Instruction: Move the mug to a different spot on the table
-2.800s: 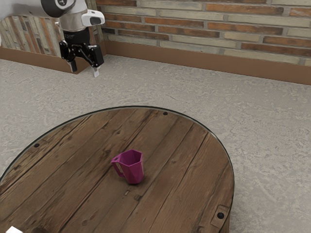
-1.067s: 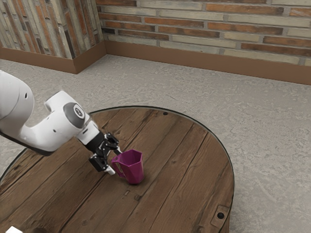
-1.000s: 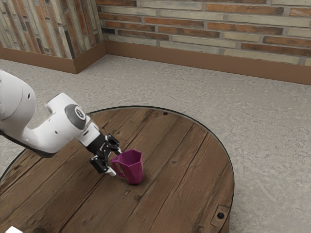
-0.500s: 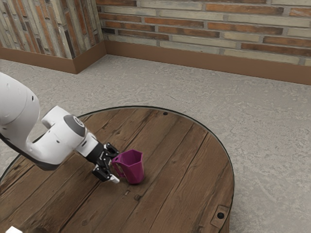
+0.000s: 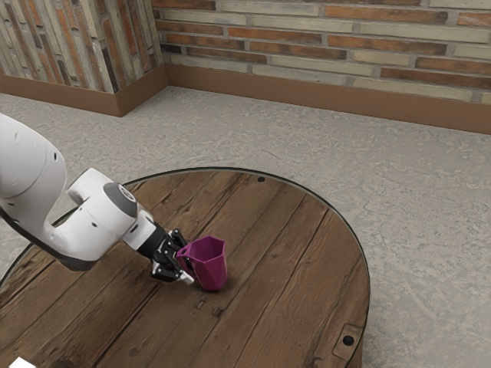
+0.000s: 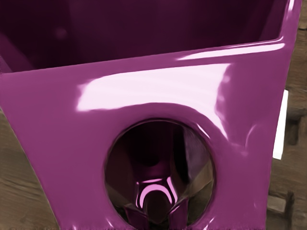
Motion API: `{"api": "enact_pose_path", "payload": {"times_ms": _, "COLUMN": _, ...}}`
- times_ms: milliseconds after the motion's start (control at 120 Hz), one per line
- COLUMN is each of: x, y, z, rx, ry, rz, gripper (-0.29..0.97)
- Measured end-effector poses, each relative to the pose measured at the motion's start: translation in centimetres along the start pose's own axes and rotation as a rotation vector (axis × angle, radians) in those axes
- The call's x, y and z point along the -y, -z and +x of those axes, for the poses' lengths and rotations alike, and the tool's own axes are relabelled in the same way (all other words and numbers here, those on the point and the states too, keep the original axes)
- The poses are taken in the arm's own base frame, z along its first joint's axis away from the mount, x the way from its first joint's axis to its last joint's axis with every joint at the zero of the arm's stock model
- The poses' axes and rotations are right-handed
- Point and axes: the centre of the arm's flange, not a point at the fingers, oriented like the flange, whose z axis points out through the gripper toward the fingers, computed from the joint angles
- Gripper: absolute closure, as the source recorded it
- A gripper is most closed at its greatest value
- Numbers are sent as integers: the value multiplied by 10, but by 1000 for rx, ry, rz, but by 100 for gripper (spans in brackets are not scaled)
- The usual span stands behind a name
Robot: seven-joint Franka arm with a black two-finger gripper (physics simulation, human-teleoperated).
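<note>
Exterior view shows the gripper (image 5: 182, 262) low over the table (image 5: 291, 253), jaws wide, with the pink mug (image 5: 209, 264) standing right in front, its handle between them.

I'm seeing the mug (image 5: 207, 263) (image 6: 144, 96) standing upright on the round wood table (image 5: 291, 253), approx. mid-table. It's showing glossy magenta w/ faceted sides, tapering to the base, mouth opening upward. Its handle is pointing toward the table edge at the exterior view's left.
</note>
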Motion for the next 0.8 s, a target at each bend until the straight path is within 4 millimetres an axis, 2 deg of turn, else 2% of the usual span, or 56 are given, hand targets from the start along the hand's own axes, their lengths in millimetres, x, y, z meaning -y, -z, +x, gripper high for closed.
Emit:
{"api": "enact_pose_path", "payload": {"times_ms": 250, "x": 1, "y": 0, "z": 1, "rx": 7, "ry": -19, "rz": 12, "gripper": 66}}
{"api": "enact_pose_path", "payload": {"times_ms": 483, "x": 4, "y": 4, "z": 4, "rx": 10, "ry": -40, "rz": 34, "gripper": 71}}
{"api": "enact_pose_path", "payload": {"times_ms": 583, "x": 7, "y": 12, "z": 7, "rx": -2, "ry": -51, "rz": 51, "gripper": 72}}
{"api": "enact_pose_path", "payload": {"times_ms": 692, "x": 14, "y": 30, "z": 11, "rx": -27, "ry": -60, "rz": 82, "gripper": 72}}
{"api": "enact_pose_path", "payload": {"times_ms": 800, "x": 17, "y": 48, "z": 1, "rx": -37, "ry": -50, "rz": 107, "gripper": 73}}
